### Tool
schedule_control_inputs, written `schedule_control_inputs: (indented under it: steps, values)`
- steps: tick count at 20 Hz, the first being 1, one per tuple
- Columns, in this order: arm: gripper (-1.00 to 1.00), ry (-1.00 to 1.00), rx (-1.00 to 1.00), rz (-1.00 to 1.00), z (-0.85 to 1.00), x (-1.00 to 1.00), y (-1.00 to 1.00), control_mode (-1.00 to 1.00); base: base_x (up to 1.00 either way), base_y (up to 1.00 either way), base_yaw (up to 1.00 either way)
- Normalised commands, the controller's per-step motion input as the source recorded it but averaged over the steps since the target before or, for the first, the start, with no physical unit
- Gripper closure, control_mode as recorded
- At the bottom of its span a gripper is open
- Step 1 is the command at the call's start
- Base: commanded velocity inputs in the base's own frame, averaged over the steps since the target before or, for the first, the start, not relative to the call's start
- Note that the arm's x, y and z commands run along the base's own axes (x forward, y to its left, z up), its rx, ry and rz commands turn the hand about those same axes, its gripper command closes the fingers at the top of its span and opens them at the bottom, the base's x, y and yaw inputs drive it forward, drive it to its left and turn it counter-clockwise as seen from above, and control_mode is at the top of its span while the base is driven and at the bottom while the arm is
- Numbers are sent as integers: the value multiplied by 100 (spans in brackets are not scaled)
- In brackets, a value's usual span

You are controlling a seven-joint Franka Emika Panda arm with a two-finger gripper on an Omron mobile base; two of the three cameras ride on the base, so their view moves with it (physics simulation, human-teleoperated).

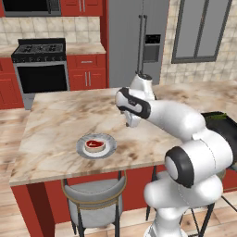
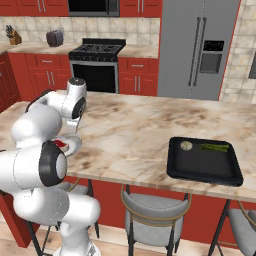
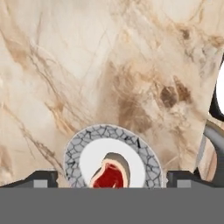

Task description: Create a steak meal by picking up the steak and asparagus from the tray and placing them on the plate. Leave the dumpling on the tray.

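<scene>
While unseen left: dumpling (image 2: 186, 145), asparagus (image 2: 214, 147)

Marble island counter (image 1: 60, 125), red cabinets (image 2: 137, 75) (tile backsplash), steel fridge (image 2: 195, 50), black stove (image 1: 39, 65), grey stools (image 2: 152, 215).

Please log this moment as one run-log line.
steak: on plate | asparagus, dumpling: on tray | gripper: open above plate

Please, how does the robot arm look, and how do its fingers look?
The arm is glossy white, made of rounded, thick segments with dark black bands at the joints. No cables are visible on it. In the hand view, the fingers are small, dark grey, blocky tips, each with a lighter grey patch.
</scene>
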Motion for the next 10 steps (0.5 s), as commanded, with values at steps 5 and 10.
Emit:
schedule_control_inputs:
  steps: [5, 10]
  values:
    - [-100, 0, 1, 1, 57, -1, -100, -100, 0, 0, 0]
    - [-100, 0, 0, 3, 13, 0, -100, -100, 0, 0, 0]
